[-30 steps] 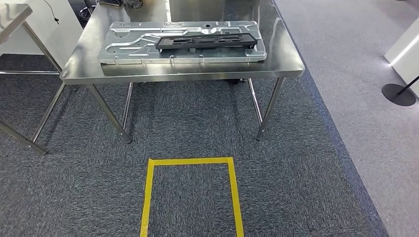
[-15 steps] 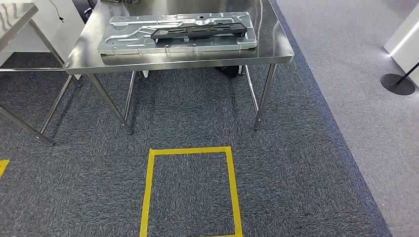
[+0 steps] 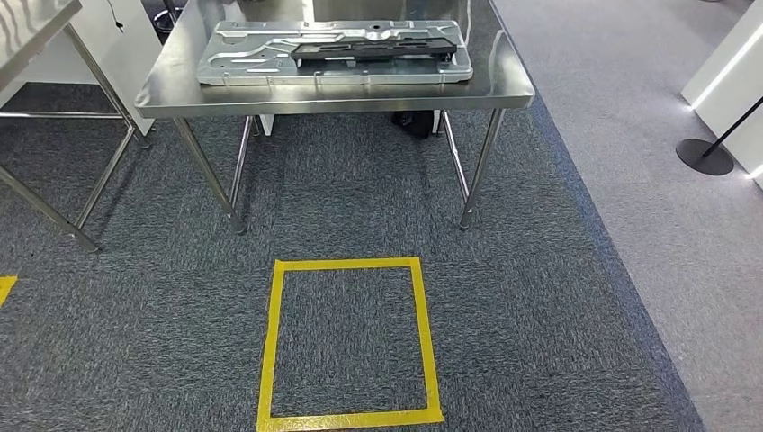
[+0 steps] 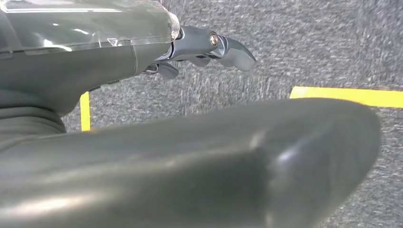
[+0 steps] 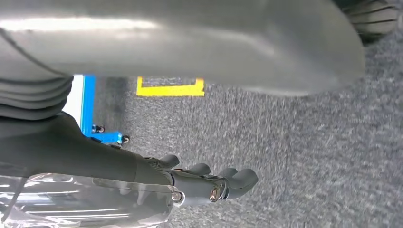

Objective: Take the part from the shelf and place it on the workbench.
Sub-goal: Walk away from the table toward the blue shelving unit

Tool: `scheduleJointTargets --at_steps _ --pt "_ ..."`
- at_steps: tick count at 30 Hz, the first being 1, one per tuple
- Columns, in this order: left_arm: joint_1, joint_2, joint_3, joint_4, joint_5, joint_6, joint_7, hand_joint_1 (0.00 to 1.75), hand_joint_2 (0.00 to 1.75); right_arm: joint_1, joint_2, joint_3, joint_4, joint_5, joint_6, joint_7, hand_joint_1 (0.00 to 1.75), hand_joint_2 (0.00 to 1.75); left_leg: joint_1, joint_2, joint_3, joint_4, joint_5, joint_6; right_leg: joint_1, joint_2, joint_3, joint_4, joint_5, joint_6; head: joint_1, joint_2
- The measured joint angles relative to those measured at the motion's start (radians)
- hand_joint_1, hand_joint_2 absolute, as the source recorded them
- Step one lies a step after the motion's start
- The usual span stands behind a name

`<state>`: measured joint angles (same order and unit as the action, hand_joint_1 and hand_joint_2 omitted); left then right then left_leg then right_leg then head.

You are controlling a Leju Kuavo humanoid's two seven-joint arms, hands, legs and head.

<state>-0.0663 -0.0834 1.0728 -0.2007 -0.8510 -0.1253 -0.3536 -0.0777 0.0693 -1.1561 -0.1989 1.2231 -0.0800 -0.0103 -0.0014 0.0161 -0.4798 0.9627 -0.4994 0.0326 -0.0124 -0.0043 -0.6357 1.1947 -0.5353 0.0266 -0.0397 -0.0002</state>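
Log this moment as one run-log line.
part: on workbench | left hand: holds nothing | right hand: holds nothing | floor: yellow tape square

Even overhead light — glare on the steel counter (image 3: 342, 94); wrist views blurred near the lens, carpet (image 5: 309, 156) soft.

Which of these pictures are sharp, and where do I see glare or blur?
Head view: sharp throughout; the steel workbench shows soft reflections, no hard glare. Left wrist view: the left hand is fairly sharp, the grey cover in front blurred. Right wrist view: the carpet is slightly smeared, and the clear cover by the right hand glints.
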Motion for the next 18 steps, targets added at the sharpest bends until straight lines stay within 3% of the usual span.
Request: scheduleJointTargets --at_steps 1,2,3,5,6,9,12,13,16,18 --pt "0.0 -0.004 0.002 0.0 0.0 0.001 -0.001 0.0 0.0 0.0 -0.004 -0.001 -0.001 0.0 0.0 -0.002 0.0 1.75 -0.001 0.0 -0.006 0.007 0.0 -0.002 0.001 0.0 0.049 -0.075 0.019 -0.005 0.0 0.0" --pt "-0.001 -0.007 0.004 0.0 0.0 0.002 -0.001 0.0 0.0 -0.001 -0.007 -0.002 -0.001 0.0 0.0 -0.004 0.0 1.75 -0.003 0.0 -0.012 0.015 -0.001 -0.005 0.003 0.0 0.086 -0.137 0.033 -0.01 0.0 0.0" --pt "-0.001 -0.009 0.006 0.0 0.0 0.004 -0.002 0.0 0.44 -0.001 -0.009 -0.003 -0.002 0.0 0.0 -0.006 0.0 1.75 -0.004 0.0 -0.017 0.021 -0.001 -0.009 0.006 0.0 0.107 -0.177 0.039 -0.015 0.0 0.0" --pt "-0.002 -0.012 0.01 0.0 0.0 0.006 -0.001 0.0 1.31 0.0 -0.011 -0.006 -0.002 0.0 -0.001 -0.007 0.0 1.75 -0.004 0.0 -0.024 0.024 0.003 -0.019 0.01 -0.001 0.109 -0.195 0.041 -0.024 0.0 0.0" --pt "-0.003 -0.012 0.011 0.0 -0.001 0.006 0.0 0.0 1.75 0.001 -0.011 -0.008 -0.002 0.001 -0.004 -0.002 0.0 1.75 -0.004 0.0 -0.024 0.022 0.006 -0.017 0.01 -0.001 0.108 -0.198 0.045 -0.025 0.0 0.0" --pt "-0.004 -0.015 0.014 0.0 -0.002 0.006 0.004 0.0 1.75 0.002 -0.011 -0.011 -0.002 0.007 -0.017 0.023 0.0 1.75 -0.006 0.0 -0.026 0.015 0.012 -0.008 0.009 -0.001 0.106 -0.208 0.054 -0.027 0.0 0.0" --pt "-0.005 -0.016 0.019 0.0 0.003 0.007 0.004 0.0 1.75 0.002 -0.012 -0.012 -0.002 0.011 -0.024 0.018 0.0 0.44 -0.004 -0.001 -0.028 0.012 0.017 -0.021 0.011 -0.001 0.102 -0.204 0.056 -0.034 0.0 0.0" --pt "-0.005 -0.016 0.022 0.0 0.006 0.008 0.004 0.0 1.75 0.002 -0.012 -0.012 -0.002 0.009 -0.025 0.01 0.0 0.44 -0.004 -0.001 -0.029 0.012 0.018 -0.023 0.011 -0.001 0.101 -0.203 0.056 -0.035 0.0 0.0" --pt "-0.005 -0.017 0.033 0.0 0.011 0.012 0.006 0.0 1.75 0.001 -0.012 -0.012 -0.002 0.007 -0.025 -0.007 0.0 1.75 -0.004 -0.001 -0.031 0.011 0.022 -0.029 0.011 -0.001 0.097 -0.2 0.058 -0.038 0.0 0.0" --pt "-0.005 -0.018 0.038 0.0 0.012 0.016 0.014 0.0 1.75 0.001 -0.013 -0.012 -0.002 0.006 -0.027 -0.009 0.0 1.75 -0.003 -0.001 -0.032 0.011 0.024 -0.031 0.012 -0.001 0.096 -0.2 0.059 -0.04 0.0 0.0"
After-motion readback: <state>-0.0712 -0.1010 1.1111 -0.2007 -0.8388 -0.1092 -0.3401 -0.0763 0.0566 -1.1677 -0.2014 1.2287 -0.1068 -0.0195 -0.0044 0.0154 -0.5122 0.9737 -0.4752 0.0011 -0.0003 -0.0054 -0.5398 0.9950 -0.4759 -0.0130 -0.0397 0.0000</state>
